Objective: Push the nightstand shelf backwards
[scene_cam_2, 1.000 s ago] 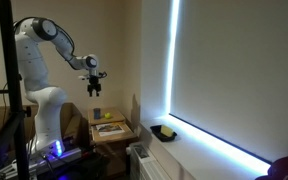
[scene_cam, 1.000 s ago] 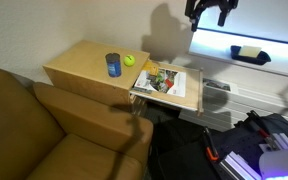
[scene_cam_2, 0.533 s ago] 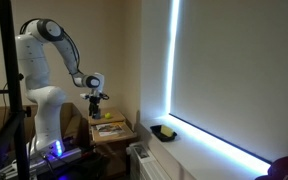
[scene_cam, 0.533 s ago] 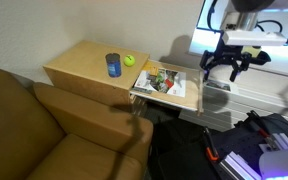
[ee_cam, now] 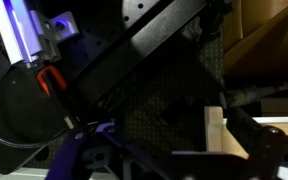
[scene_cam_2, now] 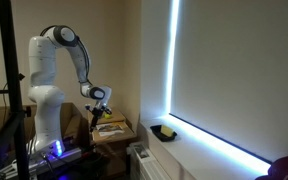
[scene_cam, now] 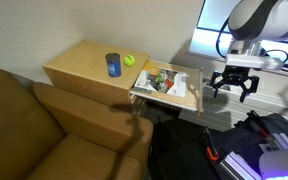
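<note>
Pushing had not yet begun: the nightstand shelf (scene_cam: 193,98), bearing magazines (scene_cam: 156,78) and papers (scene_cam: 180,84), stood drawn out from the nightstand (scene_cam: 84,62), while the tool (scene_cam: 233,90), jaws spread wide and empty, hung just beyond the shelf's outer edge, apart from it.

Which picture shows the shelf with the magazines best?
An exterior view: the nightstand shelf lies whole, seen from above, magazines plain. In an exterior view the shelf is small and distant. The wrist view shows a pale wooden edge, perhaps its corner.

ext high near nightstand (scene_cam: 84,62), ext far, whole arm (scene_cam_2: 41,65), wrist close
</note>
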Tool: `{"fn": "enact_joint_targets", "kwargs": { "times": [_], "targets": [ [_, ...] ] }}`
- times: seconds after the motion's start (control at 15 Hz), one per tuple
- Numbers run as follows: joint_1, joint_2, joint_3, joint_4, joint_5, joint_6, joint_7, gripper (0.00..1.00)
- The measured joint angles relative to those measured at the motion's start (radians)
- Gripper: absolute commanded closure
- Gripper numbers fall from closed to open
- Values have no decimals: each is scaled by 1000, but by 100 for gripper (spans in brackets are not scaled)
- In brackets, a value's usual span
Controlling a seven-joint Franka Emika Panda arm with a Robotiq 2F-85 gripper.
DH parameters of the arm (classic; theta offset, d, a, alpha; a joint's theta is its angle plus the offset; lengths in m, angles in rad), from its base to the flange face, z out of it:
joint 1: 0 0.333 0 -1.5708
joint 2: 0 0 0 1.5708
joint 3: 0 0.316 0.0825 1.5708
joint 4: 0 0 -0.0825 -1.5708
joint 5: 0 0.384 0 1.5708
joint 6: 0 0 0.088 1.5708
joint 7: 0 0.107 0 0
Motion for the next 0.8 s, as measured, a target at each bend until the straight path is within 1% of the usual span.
{"fn": "enact_joint_targets", "kwargs": {
  "times": [0.07, 0.2, 0.27, 0.47, 0.6, 0.67, 0.8],
  "targets": [
    [2, 3, 0, 5, -17, -7, 14, 0],
    [1, 45, -17, 28, -93, -4, 130, 0],
    [0, 89, -37, 43, -127, 15, 188, 0],
    [-1, 263, -139, 105, -199, 119, 325, 0],
    [3, 367, -201, 159, -206, 209, 389, 0],
    [3, 414, -216, 189, -189, 251, 410, 0],
    [2, 497, -211, 257, -98, 301, 426, 0]
  ]
}}
